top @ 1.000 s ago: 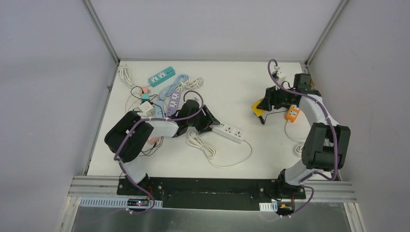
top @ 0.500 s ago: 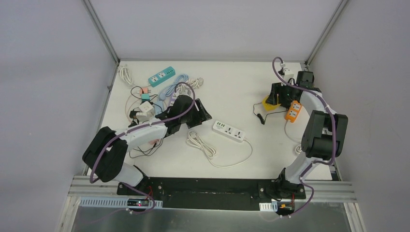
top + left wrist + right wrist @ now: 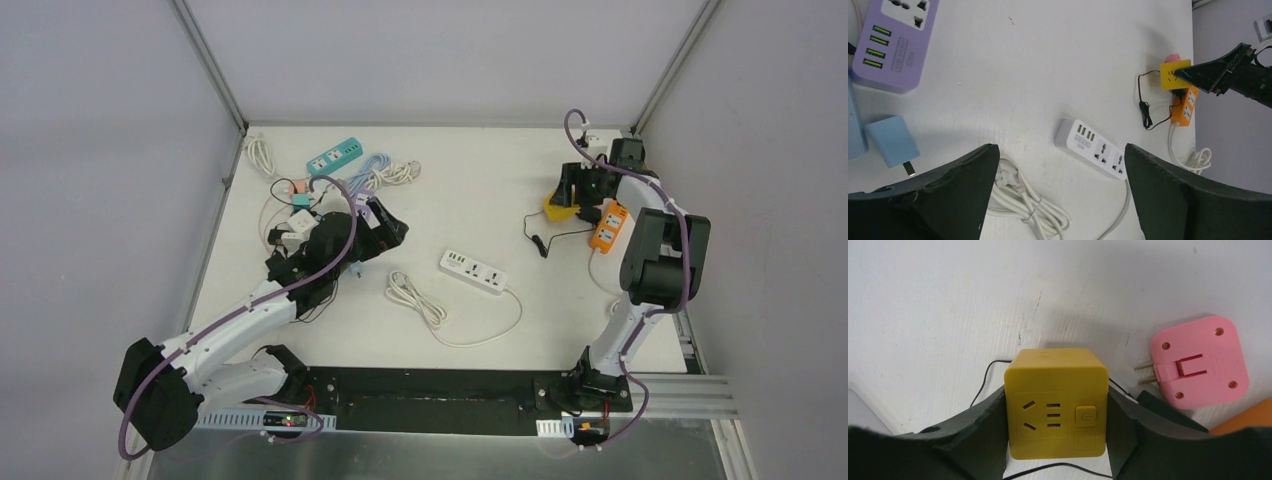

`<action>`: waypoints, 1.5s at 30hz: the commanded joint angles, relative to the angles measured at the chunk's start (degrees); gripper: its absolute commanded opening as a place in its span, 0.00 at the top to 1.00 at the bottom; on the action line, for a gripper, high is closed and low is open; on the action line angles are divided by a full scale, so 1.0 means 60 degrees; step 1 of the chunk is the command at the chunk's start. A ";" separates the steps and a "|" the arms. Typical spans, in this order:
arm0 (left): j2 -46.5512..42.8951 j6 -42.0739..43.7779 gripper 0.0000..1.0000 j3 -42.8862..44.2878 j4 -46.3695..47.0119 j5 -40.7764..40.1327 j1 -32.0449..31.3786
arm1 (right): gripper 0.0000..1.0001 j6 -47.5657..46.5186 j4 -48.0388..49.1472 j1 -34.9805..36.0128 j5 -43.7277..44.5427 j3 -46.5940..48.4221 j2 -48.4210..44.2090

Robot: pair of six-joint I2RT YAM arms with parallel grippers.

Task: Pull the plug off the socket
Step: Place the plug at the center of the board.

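Sides of yellow cube [image 3: 1055, 390] hide under right claw [image 3: 1055, 402].

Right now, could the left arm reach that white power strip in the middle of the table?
Probably yes: the left gripper hangs open near the white power strip, with nothing lying between them.

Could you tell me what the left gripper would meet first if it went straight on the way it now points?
Probably the white power strip, lying straight ahead between the open fingers of the left gripper; its coiled cord sits nearer. Depth is unclear, so bare table may come first.
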 commanded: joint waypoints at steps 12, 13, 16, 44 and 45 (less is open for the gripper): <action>-0.0983 0.0195 0.01 -0.1026 0.0746 -0.0320 0.0092 | 0.29 0.0334 -0.0594 -0.0137 0.0007 0.1967 0.0990; -0.0975 0.0196 0.01 -0.1025 0.0748 -0.0318 0.0096 | 0.27 0.0286 -0.0643 -0.0152 0.0079 0.2048 0.1007; -0.0968 0.0210 0.01 -0.0989 0.0761 -0.0286 0.0103 | 0.22 0.0166 -0.0706 -0.0210 0.0244 0.2189 0.1028; -0.1249 0.0900 0.01 0.0680 -0.1611 0.0446 0.0490 | 0.11 -0.2311 -0.4024 -0.1177 -0.0532 0.3740 -0.0300; -0.1294 0.1051 0.01 0.1094 -0.2070 0.0488 0.0585 | 0.10 -0.2480 -0.4289 -0.1201 -0.0507 0.3810 -0.0494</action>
